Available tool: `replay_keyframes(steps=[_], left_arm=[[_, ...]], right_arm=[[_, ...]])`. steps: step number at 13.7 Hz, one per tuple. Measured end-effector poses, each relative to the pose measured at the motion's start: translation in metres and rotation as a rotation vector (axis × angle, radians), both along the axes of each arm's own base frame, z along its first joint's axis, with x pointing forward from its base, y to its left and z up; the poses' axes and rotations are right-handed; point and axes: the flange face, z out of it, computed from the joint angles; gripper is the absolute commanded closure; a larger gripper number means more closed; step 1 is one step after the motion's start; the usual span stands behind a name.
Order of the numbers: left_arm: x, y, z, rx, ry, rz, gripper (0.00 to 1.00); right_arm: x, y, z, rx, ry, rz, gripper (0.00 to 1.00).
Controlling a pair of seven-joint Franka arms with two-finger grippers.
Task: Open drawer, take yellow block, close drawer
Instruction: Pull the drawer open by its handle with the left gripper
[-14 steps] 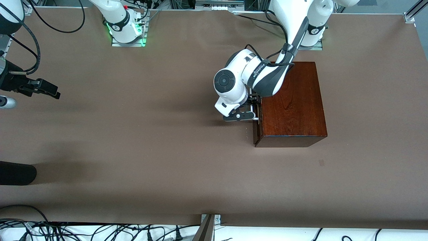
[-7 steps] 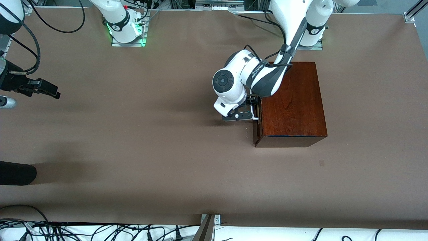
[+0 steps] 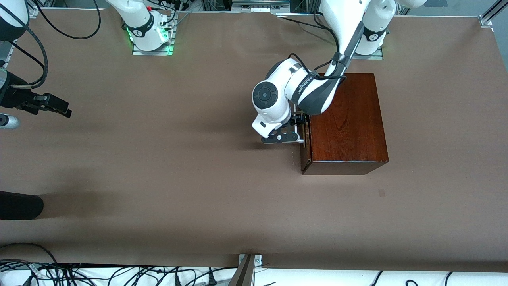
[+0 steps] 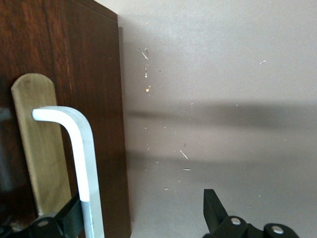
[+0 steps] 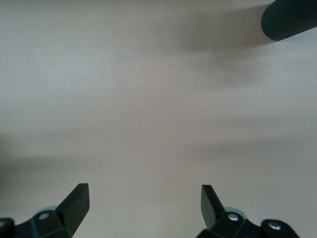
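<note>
My left gripper [image 3: 299, 126] is at the front of the glossy mahogany-coloured wooden box [image 3: 345, 119], its black fingers spread wide. In the left wrist view one finger [image 4: 69, 218] sits right against the white metal loop handle [image 4: 79, 153] of the dark reddish-brown drawer front [image 4: 99, 99]; whether it presses on the handle I cannot tell. The other finger [image 4: 214, 213] is over bare table, well clear of the wood. Nothing is clamped between them. A pale wooden backing strip [image 4: 37, 144] lies under the handle. The drawer looks closed or nearly so, its front close against the box. The small yellow block is not visible in any view.

The box stands on the brown table [image 3: 198, 178] toward the left arm's end, near that arm's base.

My right gripper [image 3: 53, 106] waits over the table's edge at the right arm's end, its fingers [image 5: 74, 203] wide apart and empty, with only plain tabletop beneath.
</note>
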Motion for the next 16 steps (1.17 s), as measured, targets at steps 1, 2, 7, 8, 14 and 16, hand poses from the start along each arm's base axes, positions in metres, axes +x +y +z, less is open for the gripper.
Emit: replay_keyframes(steps=[1, 2, 7, 8, 14, 16], left_arm=[[0.000, -0.001, -0.001, -0.001, -0.001, -0.001, 0.00], [-0.001, -0.001, -0.003, -0.001, 0.000, -0.002, 0.00], [-0.004, -0.007, -0.007, -0.008, 0.002, -0.007, 0.00], [-0.004, -0.009, -0.006, -0.012, -0.001, -0.009, 0.00], [-0.017, -0.028, -0.004, -0.029, -0.008, -0.034, 0.00], [-0.027, -0.043, -0.004, -0.033, -0.017, -0.033, 0.00]], right_arm=[[0.000, 0.000, 0.000, 0.000, 0.000, 0.000, 0.00], [0.000, 0.000, 0.000, 0.000, 0.000, 0.000, 0.00], [0.000, 0.000, 0.000, 0.000, 0.001, 0.000, 0.00], [0.000, 0.000, 0.000, 0.000, 0.001, 0.000, 0.00], [0.000, 0.000, 0.000, 0.000, 0.001, 0.000, 0.00], [0.000, 0.000, 0.000, 0.000, 0.001, 0.000, 0.00]])
